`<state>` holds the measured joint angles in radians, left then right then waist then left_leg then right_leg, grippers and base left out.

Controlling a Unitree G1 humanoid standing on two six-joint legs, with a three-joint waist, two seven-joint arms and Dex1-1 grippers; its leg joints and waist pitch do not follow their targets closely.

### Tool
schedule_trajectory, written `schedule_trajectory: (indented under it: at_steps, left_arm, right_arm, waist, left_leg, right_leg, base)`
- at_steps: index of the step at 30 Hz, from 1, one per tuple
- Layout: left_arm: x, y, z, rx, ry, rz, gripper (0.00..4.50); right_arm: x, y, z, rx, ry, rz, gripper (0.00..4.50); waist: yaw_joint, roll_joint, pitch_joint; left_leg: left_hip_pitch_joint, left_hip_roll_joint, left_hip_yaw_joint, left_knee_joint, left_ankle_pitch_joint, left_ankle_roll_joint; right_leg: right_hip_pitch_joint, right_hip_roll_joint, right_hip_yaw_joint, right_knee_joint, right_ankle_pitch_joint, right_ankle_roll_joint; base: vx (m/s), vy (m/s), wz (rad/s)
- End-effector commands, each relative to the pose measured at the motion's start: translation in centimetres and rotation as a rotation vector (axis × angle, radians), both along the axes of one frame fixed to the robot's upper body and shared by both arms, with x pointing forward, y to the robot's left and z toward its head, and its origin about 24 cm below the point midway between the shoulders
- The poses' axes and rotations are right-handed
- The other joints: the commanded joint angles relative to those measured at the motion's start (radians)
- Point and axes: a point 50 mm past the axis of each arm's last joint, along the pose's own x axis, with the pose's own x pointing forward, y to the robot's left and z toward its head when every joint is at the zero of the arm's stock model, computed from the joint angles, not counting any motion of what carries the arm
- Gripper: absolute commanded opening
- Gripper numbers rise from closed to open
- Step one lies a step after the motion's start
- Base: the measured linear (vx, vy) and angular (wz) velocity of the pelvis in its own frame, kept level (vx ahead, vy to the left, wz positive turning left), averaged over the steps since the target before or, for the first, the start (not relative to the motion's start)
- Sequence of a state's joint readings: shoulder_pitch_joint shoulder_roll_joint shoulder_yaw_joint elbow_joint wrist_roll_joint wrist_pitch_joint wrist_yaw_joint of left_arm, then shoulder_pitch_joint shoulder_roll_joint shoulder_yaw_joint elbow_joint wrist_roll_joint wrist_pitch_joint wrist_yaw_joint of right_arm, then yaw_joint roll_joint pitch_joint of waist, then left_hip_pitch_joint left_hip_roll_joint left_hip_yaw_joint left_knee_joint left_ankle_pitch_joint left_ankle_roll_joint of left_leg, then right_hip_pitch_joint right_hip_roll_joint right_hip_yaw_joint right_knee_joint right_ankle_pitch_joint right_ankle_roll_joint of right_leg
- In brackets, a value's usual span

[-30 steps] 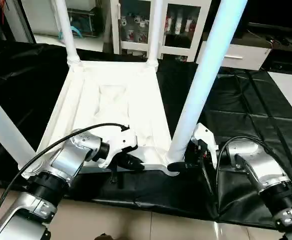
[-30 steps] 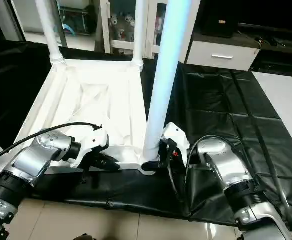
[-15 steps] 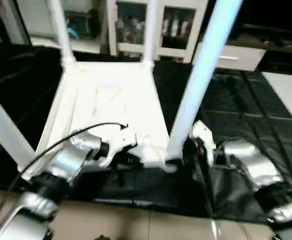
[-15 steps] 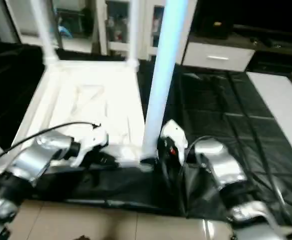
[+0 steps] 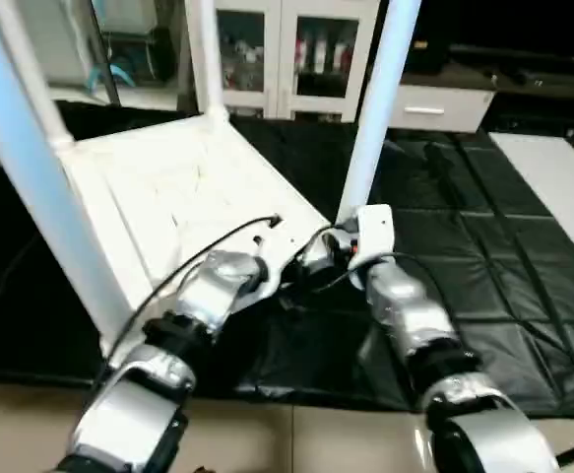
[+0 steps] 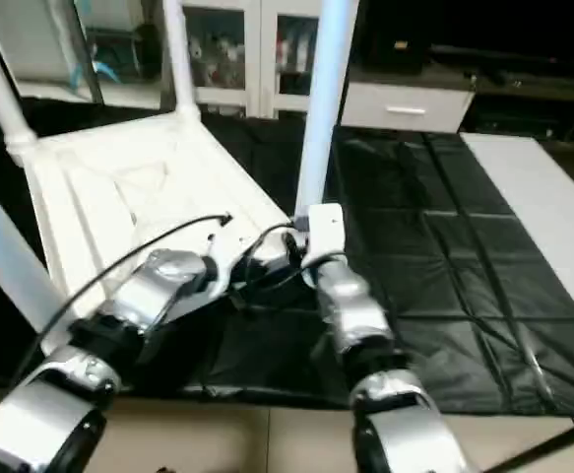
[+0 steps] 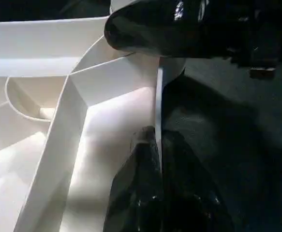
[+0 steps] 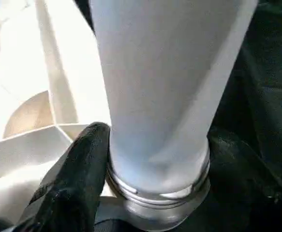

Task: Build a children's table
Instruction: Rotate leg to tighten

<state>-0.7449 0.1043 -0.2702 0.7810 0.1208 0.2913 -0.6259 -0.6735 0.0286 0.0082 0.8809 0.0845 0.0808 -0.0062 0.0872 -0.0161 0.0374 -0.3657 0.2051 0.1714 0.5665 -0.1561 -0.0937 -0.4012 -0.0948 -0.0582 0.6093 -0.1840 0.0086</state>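
Gripping leg (image 8: 150, 87) base at near tabletop (image 5: 168, 187) corner: right gripper (image 8: 150, 193); left gripper (image 7: 155, 193) pinches rim. Rigid, light, smooth plastic; judged top-heavy.

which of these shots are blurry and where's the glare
Left eye view: soft motion blur, tabletop washed out. Left wrist view: bright glare on the ribs. Right wrist view: leg close, soft-edged, unevenly lit.

Head pair looks down; wrist cams close-up.
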Motion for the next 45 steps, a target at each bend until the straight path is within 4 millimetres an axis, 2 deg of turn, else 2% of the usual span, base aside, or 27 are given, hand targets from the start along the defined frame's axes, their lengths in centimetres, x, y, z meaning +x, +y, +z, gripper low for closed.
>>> schedule_trajectory:
  at_steps: [1, 3, 6, 7, 9, 10, 11, 12, 13, 14, 16, 18, 20, 21, 23, 26, 27, 30, 31, 33, 34, 35, 37, 38, 40, 43, 45]
  left_arm:
    - [0.9, 1.1, 0.4, -0.002, -0.085, 0.146, 0.00]
    - [0.9, 1.1, 0.3, 0.002, -0.077, 0.126, 0.00]
    - [0.9, 1.2, 0.2, 0.011, -0.080, 0.112, 0.00]
    - [0.9, 1.4, 0.2, 0.016, -0.086, 0.097, 0.00]
    - [0.7, 1.7, 0.1, 0.019, -0.082, 0.075, 0.00]
    - [0.4, 1.9, 0.0, 0.018, -0.080, 0.043, 0.00]
    - [0.3, 2.0, -0.1, 0.017, -0.079, 0.022, 0.00]
    - [0.0, 2.3, -0.2, 0.012, -0.064, 0.002, 0.00]
    - [-0.3, 2.6, -0.3, 0.006, -0.055, -0.024, 0.00]
    - [-0.6, 2.8, -0.4, 0.002, -0.036, -0.042, 0.00]
    - [-1.3, 3.5, -0.7, 0.001, 0.008, -0.108, 0.00]
    - [-1.6, 3.9, -0.8, 0.000, 0.035, -0.144, 0.00]
    - [-2.2, 4.3, -0.8, -0.009, 0.069, -0.237, 0.00]
    - [-2.2, 4.3, -0.8, -0.009, 0.069, -0.237, 0.00]
    - [-3.3, 4.9, -0.8, -0.014, 0.132, -0.360, 0.00]
    - [-4.4, 5.2, -0.8, -0.025, 0.194, -0.464, 0.00]
    - [-4.8, 5.2, -0.8, -0.023, 0.220, -0.497, 0.00]
    - [-5.5, 5.2, -0.7, -0.028, 0.274, -0.562, 0.00]
    - [-5.7, 5.0, -0.6, -0.021, 0.301, -0.590, 0.00]
    - [-5.8, 4.8, -0.6, -0.017, 0.318, -0.603, 0.00]
    - [-6.1, 4.4, -0.7, -0.001, 0.329, -0.635, 0.00]
    - [-6.1, 4.3, -0.7, 0.000, 0.329, -0.640, 0.00]
    - [-6.3, 3.9, -0.8, 0.000, 0.323, -0.658, 0.00]
    - [-6.3, 3.8, -0.7, 0.001, 0.322, -0.660, 0.00]
    - [-6.3, 3.7, -0.7, 0.004, 0.318, -0.662, 0.00]
    - [-6.3, 3.6, -0.6, 0.010, 0.315, -0.654, 0.00]
    - [-6.2, 3.6, -0.6, 0.015, 0.314, -0.653, 0.00]
  right_arm:
    - [-0.9, 2.1, -1.3, -0.039, 0.049, 0.079, 2.68]
    - [-1.1, 3.3, -0.8, 0.057, 0.031, 0.142, 2.68]
    - [-0.9, 3.1, -0.1, 0.088, -0.027, 0.154, 2.68]
    - [-0.8, 2.7, 0.5, 0.087, -0.086, 0.158, 3.23]
    - [-0.8, 2.1, 1.0, 0.078, -0.130, 0.162, 3.37]
    - [-0.8, 1.4, 1.3, 0.078, -0.149, 0.165, 3.47]
    - [-0.8, 1.0, 1.4, 0.078, -0.158, 0.167, 3.47]
    - [-0.8, 0.1, 1.8, 0.064, -0.175, 0.179, 3.59]
    - [-0.9, -0.7, 2.0, 0.052, -0.188, 0.200, 3.72]
    - [-1.0, -1.4, 2.2, 0.048, -0.190, 0.220, 3.79]
    - [-1.2, -2.9, 2.6, 0.040, -0.184, 0.295, 3.87]
    - [-1.4, -3.7, 2.8, 0.032, -0.178, 0.352, 4.12]
    - [-2.0, -4.8, 3.1, -0.011, -0.165, 0.487, 4.26]
    - [-2.0, -4.8, 3.1, -0.011, -0.165, 0.487, 4.26]
    - [-3.1, -6.1, 2.9, -0.063, -0.093, 0.690, 4.42]
    - [-4.2, -6.8, 2.6, -0.080, -0.016, 0.844, 4.42]
    - [-4.5, -6.9, 2.6, -0.083, 0.007, 0.894, 4.42]
    - [-5.2, -7.3, 2.5, -0.102, 0.073, 0.984, 4.42]
    - [-5.3, -7.5, 2.4, -0.153, 0.096, 1.015, 4.42]
    - [-5.3, -7.6, 2.4, -0.161, 0.104, 1.033, 4.42]
    - [-5.7, -7.1, 2.8, -0.119, 0.103, 1.096, 4.42]
    - [-5.7, -7.0, 2.9, -0.115, 0.103, 1.108, 4.42]
    - [-6.0, -6.7, 3.0, -0.103, 0.110, 1.165, 4.42]
    - [-6.0, -6.7, 3.0, -0.103, 0.115, 1.176, 4.42]
    - [-5.9, -6.5, 2.9, -0.105, 0.120, 1.183, 4.42]
    - [-5.5, -6.0, 2.8, -0.108, 0.133, 1.196, 4.42]
    - [-5.5, -5.9, 2.8, -0.115, 0.137, 1.202, 4.15]
  waist:
    - [0.000, -0.011, -0.055]
    - [0.002, -0.007, -0.058]
    - [0.009, -0.008, -0.058]
    - [0.010, -0.007, -0.057]
    - [0.013, -0.008, -0.059]
    - [0.015, 0.002, -0.057]
    - [0.013, 0.001, -0.055]
    - [0.007, -0.003, -0.055]
    - [0.001, -0.008, -0.055]
    - [0.002, -0.008, -0.055]
    - [0.006, -0.003, -0.055]
    - [0.006, -0.005, -0.055]
    - [0.008, -0.011, -0.055]
    - [0.010, -0.010, -0.054]
    - [0.012, -0.006, -0.053]
    - [0.015, -0.006, -0.053]
    - [0.014, -0.009, -0.052]
    - [0.016, -0.007, -0.052]
    - [0.018, -0.009, -0.051]
    - [0.021, -0.012, -0.049]
    - [0.025, -0.017, -0.048]
    - [0.026, -0.015, -0.048]
    - [0.031, -0.017, -0.049]
    - [0.036, -0.021, -0.049]
    - [0.039, -0.023, -0.048]
    - [0.042, -0.021, -0.049]
    - [0.043, -0.022, -0.050]
  left_leg:
    - [0.010, 0.010, 0.000, -0.067, -0.335, -0.001]
    - [0.005, 0.008, 0.003, -0.064, -0.302, 0.014]
    - [0.005, 0.011, 0.006, -0.064, -0.261, 0.028]
    - [0.004, 0.011, 0.005, -0.065, -0.260, 0.029]
    - [0.004, 0.012, 0.005, -0.065, -0.253, 0.029]
    - [0.002, 0.012, 0.004, -0.066, -0.256, 0.031]
    - [-0.001, 0.012, 0.003, -0.069, -0.262, 0.031]
    - [-0.008, 0.011, -0.002, -0.073, -0.266, 0.023]
    - [-0.011, 0.012, -0.003, -0.074, -0.265, 0.022]
    - [-0.003, 0.014, -0.001, -0.071, -0.273, 0.023]
    - [0.004, 0.016, 0.002, -0.068, -0.268, 0.029]
    - [0.003, 0.017, 0.003, -0.067, -0.265, 0.035]
    - [0.002, 0.016, 0.006, -0.066, -0.260, 0.045]
    - [0.002, 0.017, 0.005, -0.066, -0.260, 0.044]
    - [0.004, 0.018, 0.004, -0.067, -0.280, 0.045]
    - [0.004, 0.020, 0.005, -0.066, -0.279, 0.045]
    - [0.004, 0.021, 0.006, -0.067, -0.280, 0.048]
    - [0.005, 0.023, 0.006, -0.066, -0.266, 0.051]
    - [0.006, 0.024, 0.007, -0.066, -0.271, 0.048]
    - [0.007, 0.022, 0.007, -0.067, -0.289, 0.044]
    - [0.008, 0.023, 0.005, -0.069, -0.305, 0.040]
    - [0.010, 0.024, 0.005, -0.069, -0.311, 0.039]
    - [0.015, 0.027, 0.005, -0.069, -0.318, 0.035]
    - [0.015, 0.028, 0.006, -0.068, -0.318, 0.035]
    - [0.010, 0.025, 0.006, -0.069, -0.306, 0.035]
    - [0.010, 0.025, 0.004, -0.070, -0.310, 0.025]
    - [0.009, 0.024, 0.003, -0.070, -0.311, 0.021]
  right_leg:
    - [0.032, -0.040, 0.030, -0.088, -0.302, -0.140]
    - [0.036, -0.039, 0.032, -0.084, -0.255, -0.149]
    - [0.040, -0.041, 0.031, -0.080, -0.209, -0.165]
    - [0.041, -0.041, 0.030, -0.082, -0.220, -0.163]
    - [0.043, -0.042, 0.031, -0.080, -0.219, -0.162]
    - [0.042, -0.041, 0.030, -0.081, -0.220, -0.160]
    - [0.044, -0.040, 0.029, -0.084, -0.228, -0.153]
    - [0.054, -0.038, 0.027, -0.082, -0.238, -0.138]
    - [0.054, -0.039, 0.025, -0.083, -0.262, -0.130]
    - [0.046, -0.041, 0.028, -0.086, -0.274, -0.134]
    - [0.043, -0.041, 0.032, -0.082, -0.252, -0.153]
    - [0.043, -0.039, 0.033, -0.081, -0.229, -0.161]
    - [0.044, -0.038, 0.032, -0.080, -0.207, -0.177]
    - [0.044, -0.038, 0.032, -0.079, -0.208, -0.180]
    - [0.046, -0.038, 0.030, -0.079, -0.224, -0.186]
    - [0.045, -0.040, 0.032, -0.077, -0.217, -0.195]
    - [0.043, -0.039, 0.032, -0.078, -0.212, -0.200]
    - [0.044, -0.039, 0.032, -0.073, -0.185, -0.215]
    - [0.043, -0.039, 0.032, -0.073, -0.193, -0.219]
    - [0.042, -0.041, 0.032, -0.077, -0.233, -0.212]
    - [0.042, -0.043, 0.032, -0.081, -0.274, -0.201]
    - [0.041, -0.044, 0.033, -0.082, -0.286, -0.196]
    - [0.035, -0.043, 0.034, -0.082, -0.279, -0.200]
    - [0.035, -0.044, 0.034, -0.081, -0.270, -0.205]
    - [0.038, -0.043, 0.034, -0.079, -0.268, -0.199]
    - [0.038, -0.044, 0.034, -0.080, -0.280, -0.190]
    - [0.039, -0.044, 0.034, -0.079, -0.275, -0.190]
  base:
    - [0.000, 0.000, 0.00]
    - [0.000, 0.000, 0.00]
    - [0.000, 0.000, 0.00]
    - [0.000, 0.000, 0.00]
    - [0.000, 0.000, 0.00]
    - [0.000, 0.000, 0.00]
    - [0.000, 0.000, 0.00]
    - [0.000, 0.000, 0.00]
    - [0.000, 0.000, 0.00]
    - [0.000, 0.000, 0.00]
    - [0.000, 0.000, 0.00]
    - [0.000, 0.000, 0.00]
    - [0.000, 0.000, 0.00]
    - [0.000, 0.000, 0.00]
    - [0.000, 0.000, 0.00]
    - [0.000, 0.000, 0.00]
    - [0.000, 0.000, 0.00]
    - [0.000, 0.000, 0.00]
    - [0.000, 0.000, 0.00]
    - [0.000, 0.000, 0.00]
    - [0.000, 0.000, 0.00]
    - [0.000, 0.000, 0.00]
    - [0.000, 0.000, 0.00]
    - [0.000, 0.000, 0.00]
    - [0.000, 0.000, 0.00]
    - [0.000, 0.000, 0.00]
    - [0.000, 0.000, 0.00]
